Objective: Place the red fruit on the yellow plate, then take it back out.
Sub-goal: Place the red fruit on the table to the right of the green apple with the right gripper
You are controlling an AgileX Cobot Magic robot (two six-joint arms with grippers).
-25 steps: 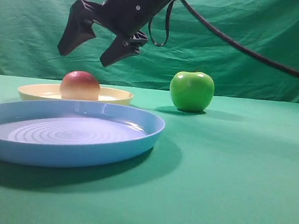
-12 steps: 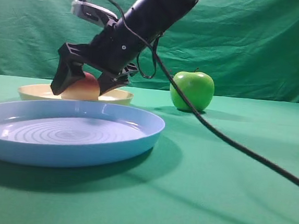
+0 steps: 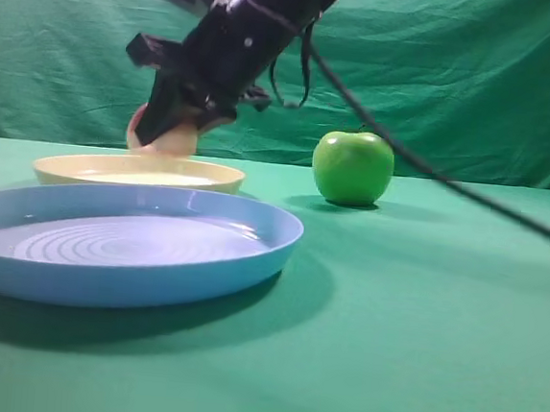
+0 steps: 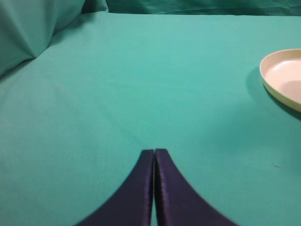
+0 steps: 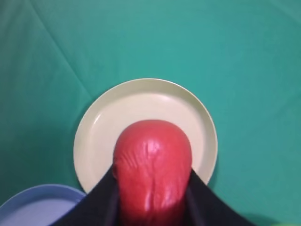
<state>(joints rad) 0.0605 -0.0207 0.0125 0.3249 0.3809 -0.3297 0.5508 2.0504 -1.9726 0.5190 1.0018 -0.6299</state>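
Note:
My right gripper (image 3: pixel 171 125) is shut on the red fruit (image 3: pixel 177 141), holding it in the air just above the yellow plate (image 3: pixel 138 171). From the right wrist the red fruit (image 5: pixel 153 172) sits squeezed between the two dark fingers (image 5: pixel 200 197), with the bare yellow plate (image 5: pixel 141 106) below it. My left gripper (image 4: pixel 154 153) is shut on nothing, hovering over green cloth; the yellow plate's edge (image 4: pixel 282 77) shows at its right. The left arm is out of the exterior view.
A large light-blue plate (image 3: pixel 127 241) lies in front of the yellow one. A green apple (image 3: pixel 352 167) stands to the right on the green cloth. A black cable (image 3: pixel 450 183) trails from the right arm across the right side.
The right gripper dropped around the fruit on the yellow plate, shut on it, and has now lifted it off the plate.

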